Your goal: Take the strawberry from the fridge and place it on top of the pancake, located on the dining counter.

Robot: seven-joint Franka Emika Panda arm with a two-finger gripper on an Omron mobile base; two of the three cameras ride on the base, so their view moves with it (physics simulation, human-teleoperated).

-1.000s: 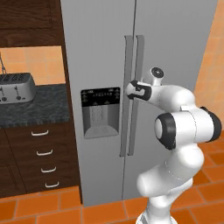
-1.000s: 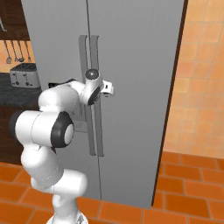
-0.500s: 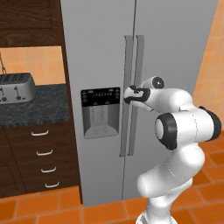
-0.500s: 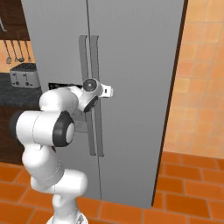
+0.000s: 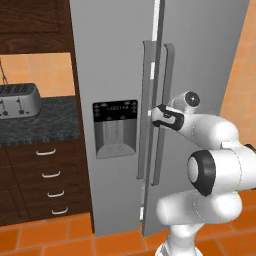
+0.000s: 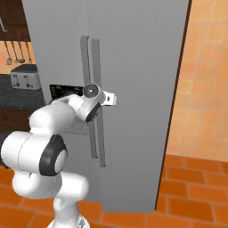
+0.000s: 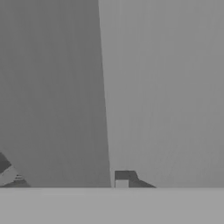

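Observation:
The tall grey fridge stands right in front of me, with its black dispenser panel in the left door. My gripper is at mid height by the right door's long handle, pointing at the seam between the doors. The right door stands slightly ajar, with a thin pale strip showing along the seam. In the hand view two dark fingertips stand far apart against bare grey door, with nothing seen between them. The strawberry is hidden, and the dining counter is out of view.
Left of the fridge, a dark-topped counter carries a silver toaster above brown drawers. Utensils hang on the wall. The floor is orange tile, and an orange tiled wall rises to the fridge's right.
My hand has moved slightly right, still by the right door's handle. The right fridge door has come slightly away from the left one.

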